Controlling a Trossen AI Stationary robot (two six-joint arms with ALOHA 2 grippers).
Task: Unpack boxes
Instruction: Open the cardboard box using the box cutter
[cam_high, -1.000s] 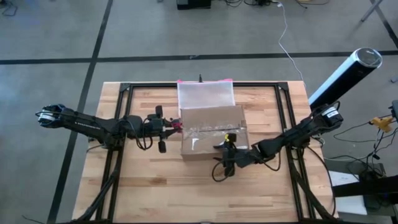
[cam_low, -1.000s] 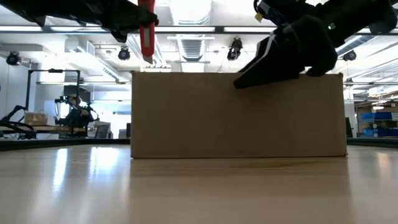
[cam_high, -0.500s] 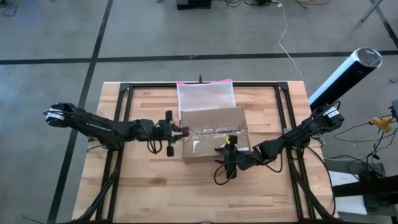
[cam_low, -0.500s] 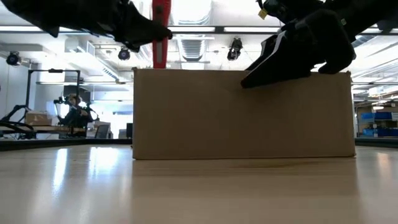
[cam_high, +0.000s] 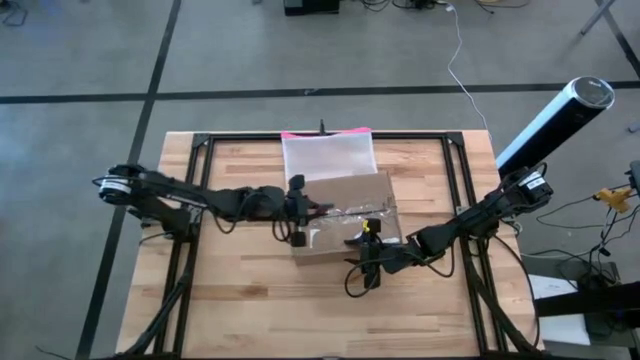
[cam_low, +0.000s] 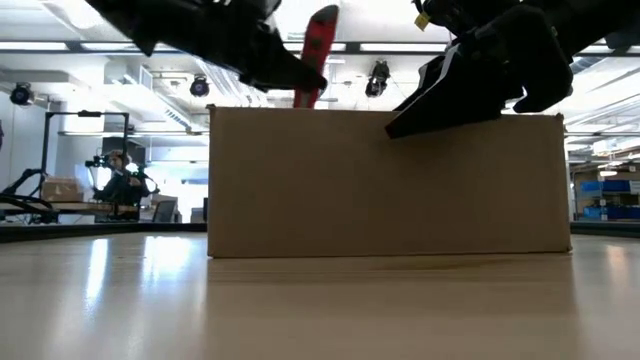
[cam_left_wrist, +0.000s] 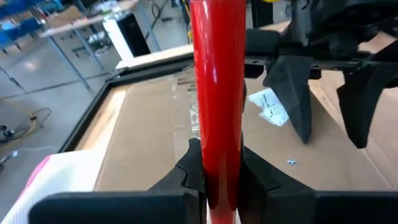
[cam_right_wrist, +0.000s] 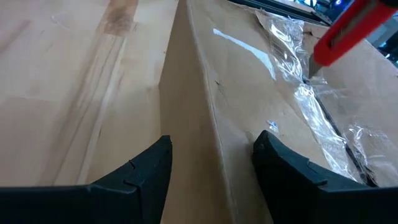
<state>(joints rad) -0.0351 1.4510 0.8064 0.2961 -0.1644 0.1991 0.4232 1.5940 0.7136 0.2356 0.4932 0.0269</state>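
Box (cam_high: 345, 215), pouch (cam_high: 328, 155) on wooden table (cam_high: 240, 300)

box (cam_high: 345, 220) top crowded by both grippers, front table (cam_high: 250, 300) bare

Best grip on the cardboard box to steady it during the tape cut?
Straddle a top edge of the cardboard box from above, as the right gripper does at its near edge. The walls are upright and the taped seam stays clear for the red tool.

Open pincer (cam_right_wrist: 211, 168) astride box (cam_right_wrist: 249, 118) edge
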